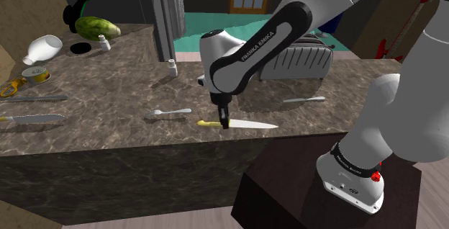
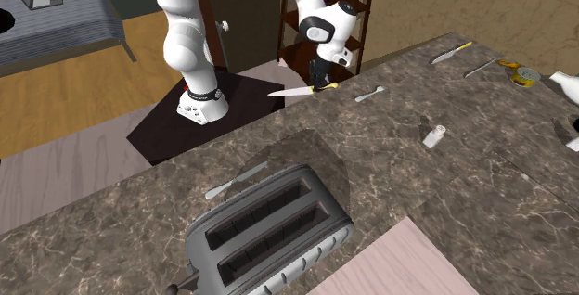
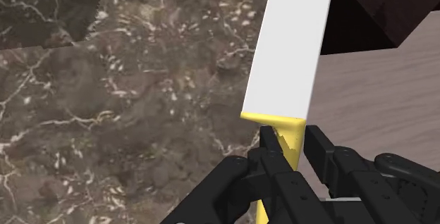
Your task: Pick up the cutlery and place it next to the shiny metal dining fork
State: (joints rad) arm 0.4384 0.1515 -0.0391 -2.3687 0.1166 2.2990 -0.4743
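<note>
A knife with a yellow handle and a plain white blade is clasped at the handle by my gripper. In the shoulder view the gripper points straight down at the counter's front edge. There the knife lies level, its blade pointing to that view's right. I cannot tell whether the knife rests on the stone or hangs just above it. A grey utensil lies in front of the toaster. Another small grey one lies a little to the shoulder view's left of the gripper.
Dark marble counter. Two more knives, a tin, a white bottle and a green fruit sit at the shoulder view's left. Two small shakers stand farther back. The stand is below the edge.
</note>
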